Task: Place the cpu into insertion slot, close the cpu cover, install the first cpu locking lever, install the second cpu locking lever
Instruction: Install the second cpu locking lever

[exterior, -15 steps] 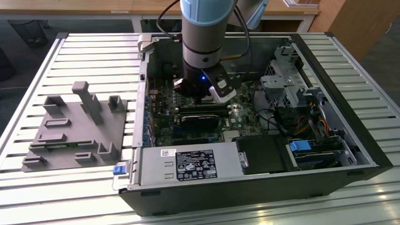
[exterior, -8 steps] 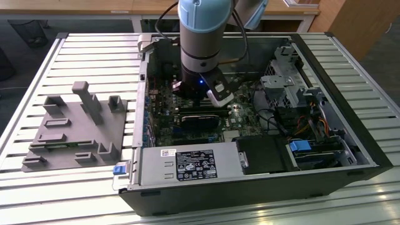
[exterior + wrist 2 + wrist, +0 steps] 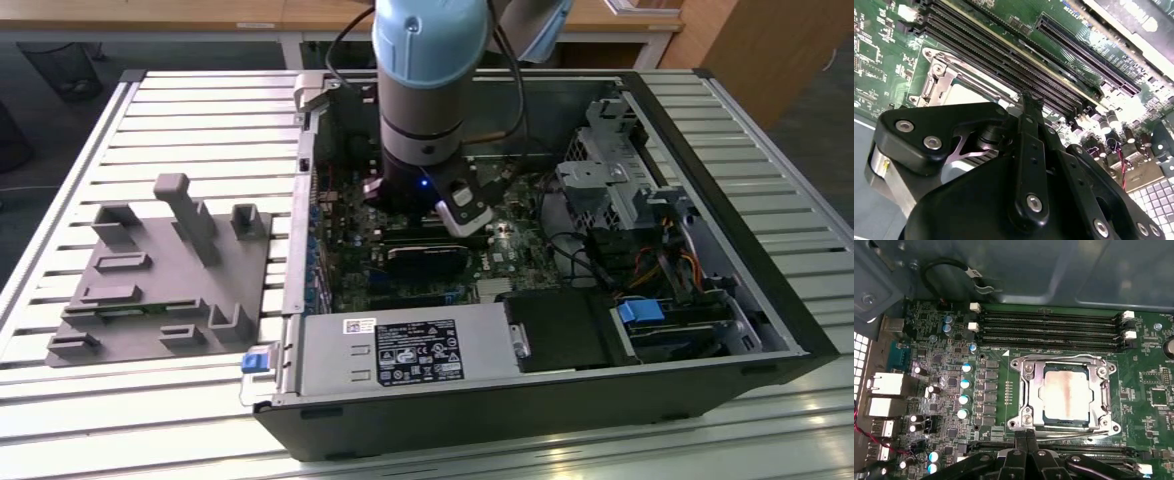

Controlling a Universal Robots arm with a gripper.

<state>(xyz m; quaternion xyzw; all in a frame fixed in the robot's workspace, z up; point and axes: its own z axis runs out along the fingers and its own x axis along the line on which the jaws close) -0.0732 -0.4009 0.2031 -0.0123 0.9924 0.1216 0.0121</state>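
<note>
Gripper [image 3: 1026,437] comes first to my eye: its two black fingers are pressed together with no gap and hold nothing, and their tips stand just at the lower edge of the socket, in the lower middle of the first wrist view. I judge this narrow shape is chosen so that the tips can push a thin part. The cpu [image 3: 1066,392] already lies flat in the insertion slot [image 3: 1026,412], right of centre in that view, its silvery top showing through the window. The cpu cover [image 3: 1040,371] is down over it, so the frame keeps the chip in place. A thin wire lever [image 3: 1069,427] runs along the lower side of the socket, near the fingertips; whether it is hooked I cannot tell. Around the socket spreads the green motherboard [image 3: 1149,370], with the long black memory slots [image 3: 1049,325] above. In the exterior view the arm [image 3: 423,90] reaches down into the open computer case [image 3: 534,410], centre of the frame, and a grey fixture [image 3: 160,280] lies on the slatted table [image 3: 747,440] at the left.
</note>
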